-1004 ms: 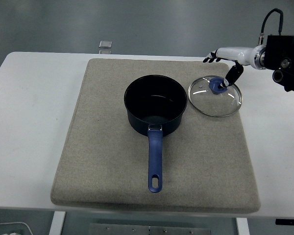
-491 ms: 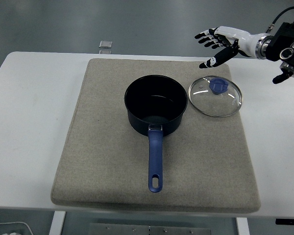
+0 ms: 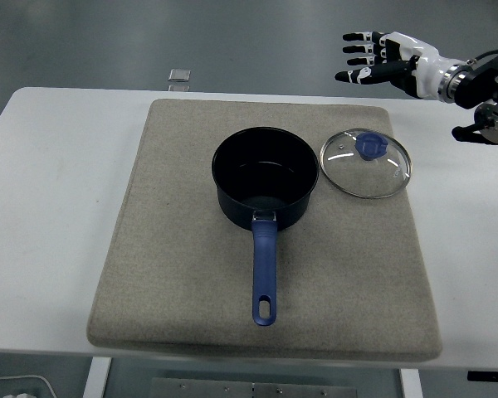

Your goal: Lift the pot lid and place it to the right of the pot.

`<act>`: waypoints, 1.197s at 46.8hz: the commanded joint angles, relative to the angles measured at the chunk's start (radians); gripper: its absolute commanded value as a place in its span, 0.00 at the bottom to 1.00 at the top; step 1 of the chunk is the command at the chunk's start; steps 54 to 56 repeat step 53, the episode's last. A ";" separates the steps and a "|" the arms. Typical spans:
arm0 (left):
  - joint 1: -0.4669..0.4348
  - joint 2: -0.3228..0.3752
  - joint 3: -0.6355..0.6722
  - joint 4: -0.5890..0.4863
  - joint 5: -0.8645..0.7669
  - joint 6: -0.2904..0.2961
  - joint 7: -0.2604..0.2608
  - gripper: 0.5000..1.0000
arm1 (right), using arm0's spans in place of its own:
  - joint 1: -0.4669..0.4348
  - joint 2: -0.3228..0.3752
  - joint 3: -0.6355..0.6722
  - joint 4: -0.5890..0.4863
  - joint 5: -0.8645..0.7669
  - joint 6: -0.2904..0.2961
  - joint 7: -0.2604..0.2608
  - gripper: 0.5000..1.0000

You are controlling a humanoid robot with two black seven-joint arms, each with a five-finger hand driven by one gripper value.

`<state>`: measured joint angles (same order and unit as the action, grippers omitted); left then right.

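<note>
White table (image 3: 50, 182) fills most of the frame, its near edge running along the bottom. On it lies a large grey-beige felt mat (image 3: 166, 274), covering the centre and reaching nearly to the lower edge of the tabletop. Just above the middle of the frame, on the mat, stands a dark blue pot (image 3: 265, 176), open at the top and upright, with its long blue handle (image 3: 264, 274) pointing straight down toward the bottom of the picture; a hanging hole shows at the handle's end. Directly to the right of the pot, just beside its rim, the glass pot lid (image 3: 366, 163) lies flat on the mat with a metal ring around its edge and a blue knob (image 3: 370, 145) facing up at its middle. In the upper right corner the right hand (image 3: 380, 58), white with black fingertips, hangs in the air above and beyond the lid, well apart from it, fingers spread and grasping nothing; its black arm enters from the right edge. A small pale square object (image 3: 179, 75) sits beyond the table at the upper left of centre
</note>
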<state>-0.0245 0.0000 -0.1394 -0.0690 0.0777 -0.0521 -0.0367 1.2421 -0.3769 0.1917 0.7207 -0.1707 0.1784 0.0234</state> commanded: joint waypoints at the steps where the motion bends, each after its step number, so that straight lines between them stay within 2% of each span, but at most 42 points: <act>1: 0.000 0.000 0.000 0.000 0.001 0.000 0.000 1.00 | -0.018 0.015 0.009 -0.029 0.080 0.001 0.001 0.80; 11: 0.000 0.000 0.000 0.000 0.001 0.000 0.000 1.00 | -0.056 0.035 0.055 -0.076 0.298 0.007 0.003 0.83; 22: 0.000 0.000 0.000 0.000 0.001 0.000 0.000 1.00 | -0.088 0.036 0.132 -0.075 0.419 0.006 0.003 0.84; 56: 0.000 0.000 0.000 0.000 -0.001 0.000 0.000 1.00 | -0.108 0.041 0.156 -0.072 0.433 0.004 0.006 0.84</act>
